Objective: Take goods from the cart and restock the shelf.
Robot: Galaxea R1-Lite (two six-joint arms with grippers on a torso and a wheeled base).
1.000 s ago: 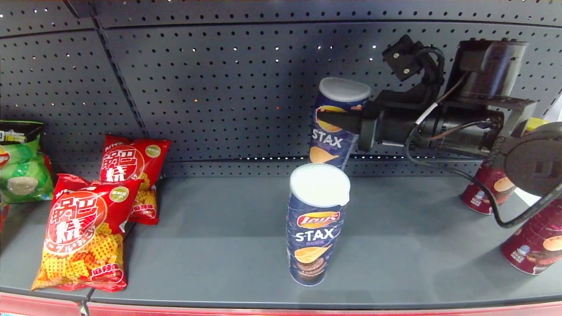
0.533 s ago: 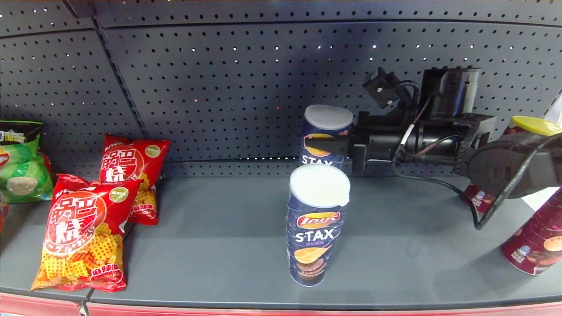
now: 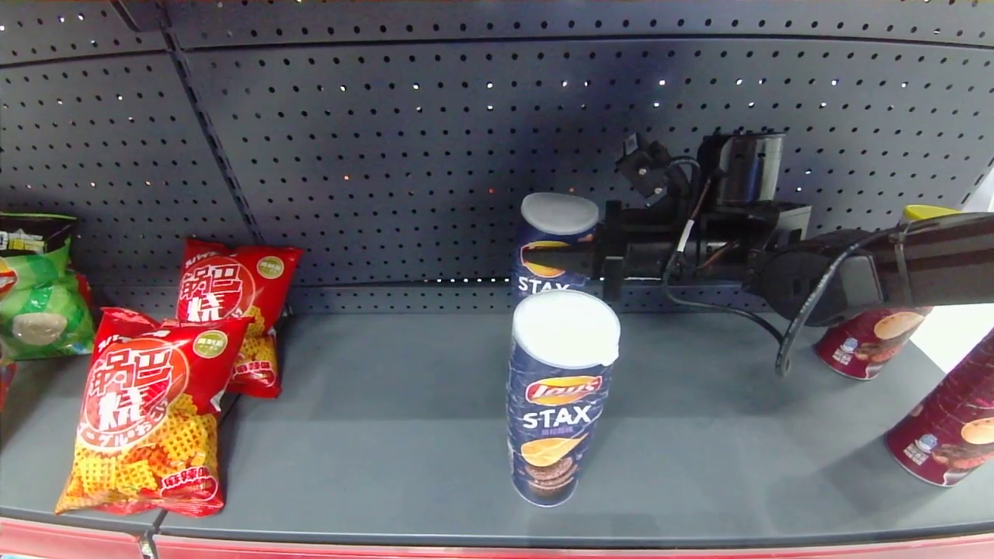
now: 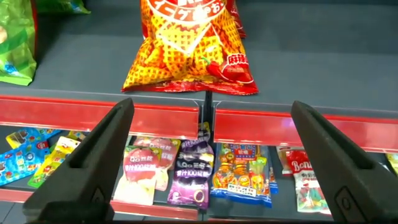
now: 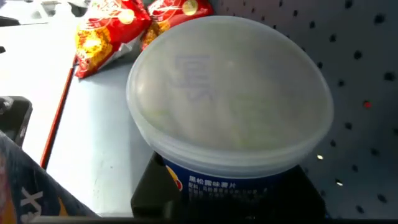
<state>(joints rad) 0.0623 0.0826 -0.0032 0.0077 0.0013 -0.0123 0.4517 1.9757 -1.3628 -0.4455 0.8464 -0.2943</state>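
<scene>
The right arm stretches level over the shelf [image 3: 388, 435], its right gripper [image 3: 578, 260] pinching a blue chip canister [image 3: 553, 233] upright by the pegboard [image 3: 373, 155], just behind another blue canister [image 3: 561, 396].

A shop aisle is showing here; a grey shelf [image 3: 373, 419] with a red price rail [image 4: 155, 115] is carrying red snack bags [image 3: 147, 419] at lower left and blue chip canisters [image 3: 561, 404] at centre; a perforated back panel [image 3: 388, 155] is rising behind; sweets packets [image 4: 239, 174] are filling the tier below.
</scene>
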